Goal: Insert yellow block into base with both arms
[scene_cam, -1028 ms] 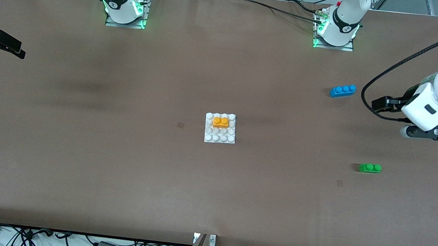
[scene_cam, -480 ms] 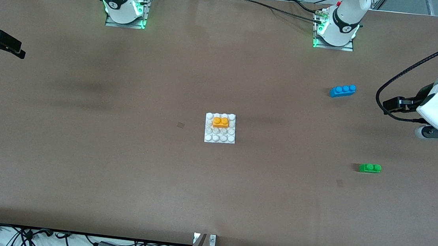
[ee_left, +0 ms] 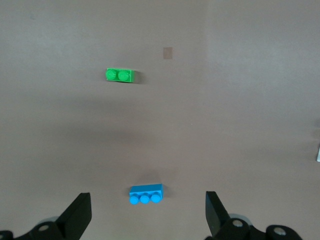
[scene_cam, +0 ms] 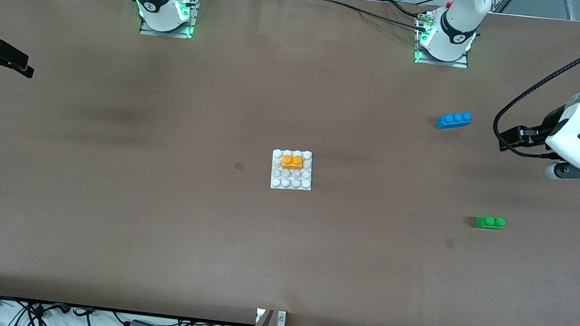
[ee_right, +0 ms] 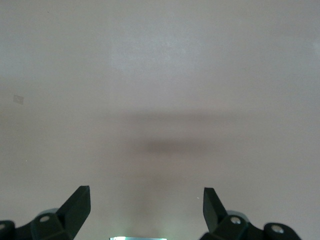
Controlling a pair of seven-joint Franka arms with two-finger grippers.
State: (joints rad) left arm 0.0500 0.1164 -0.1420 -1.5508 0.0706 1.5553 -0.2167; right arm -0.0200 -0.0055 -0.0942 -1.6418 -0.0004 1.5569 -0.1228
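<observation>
Hovering with fingers spread wide and nothing between them: left arm's black two-finger gripper (ee_left: 145,220), up over the brown table (scene_cam: 158,225) at the left arm's end, well apart from the flat white square studded plastic base (scene_cam: 291,181). Fingertips (ee_left: 80,210) clear of everything; long blue three-stud plastic brick (ee_left: 145,194) seen on the table between them in the left wrist view, small green two-stud plastic brick (ee_left: 119,75) also in that view, well apart from the blue one.

Same for the right arm's black two-finger gripper (ee_right: 145,215): fingers wide apart, empty, over bare table only. In the front view just a dark piece at the picture's edge, well apart from the base toward the right arm's end; not clear there which part that is.

Small orange-yellow two-stud plastic block (scene_cam: 293,161) seated on the base, on the part of the plate farther from the front camera, studs up. Base at mid-table, flat. Blue brick and green brick both toward the left arm's end from the base; green nearer the front camera than the base, blue farther.

Left arm's hand near the front view's edge, gripper fingers made out there. Both wrist views show only the fingertips and part of the finger mounts.

Table covered in plain brown matte sheet with a few small darker square marks. Two arm bases lit green along the table edge farthest from the front camera; cables and plugs along the nearest edge.
</observation>
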